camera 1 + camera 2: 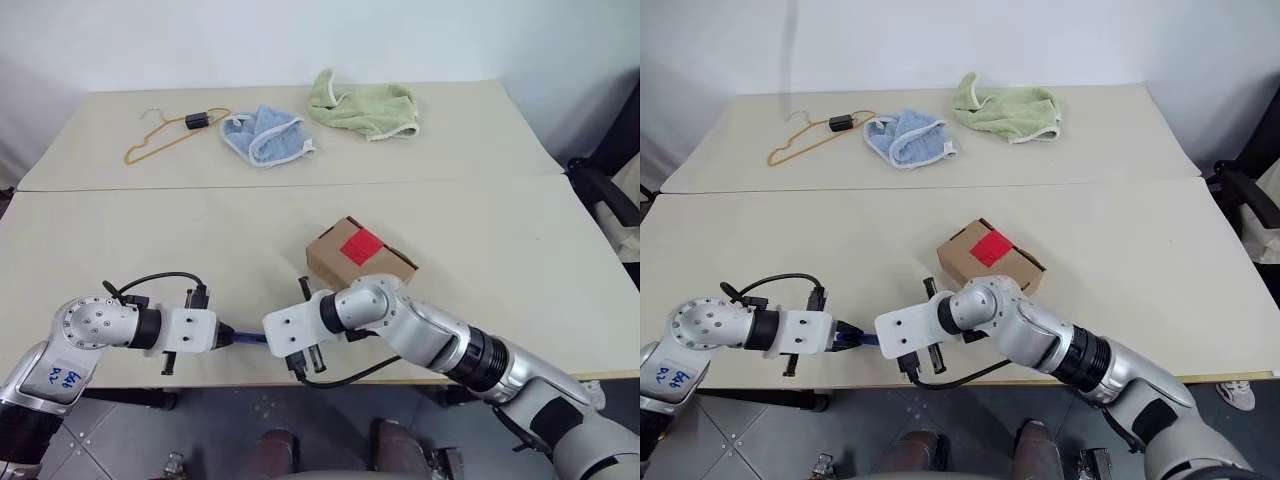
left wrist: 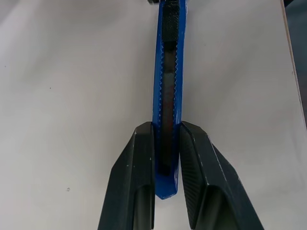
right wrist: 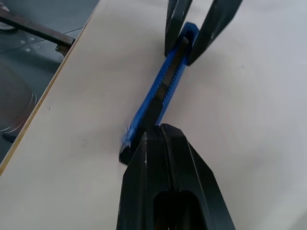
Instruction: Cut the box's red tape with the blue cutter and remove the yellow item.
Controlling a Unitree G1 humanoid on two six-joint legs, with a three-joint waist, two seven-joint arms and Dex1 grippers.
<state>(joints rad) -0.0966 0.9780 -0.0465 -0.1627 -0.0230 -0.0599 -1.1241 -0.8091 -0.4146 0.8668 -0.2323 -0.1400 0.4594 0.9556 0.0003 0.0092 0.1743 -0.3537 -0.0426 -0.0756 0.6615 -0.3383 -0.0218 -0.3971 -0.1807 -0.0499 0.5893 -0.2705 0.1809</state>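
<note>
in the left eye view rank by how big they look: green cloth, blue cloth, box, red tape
1. green cloth
2-3. blue cloth and box: look about alike, and the box is nearer the camera, so unranked
4. red tape, clearly smallest

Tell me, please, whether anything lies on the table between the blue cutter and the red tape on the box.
Nothing visible does. The blue cutter is clamped by the left gripper near the table's front edge, with the right gripper at its other end. The table between it and the red tape on the box is bare.
</note>
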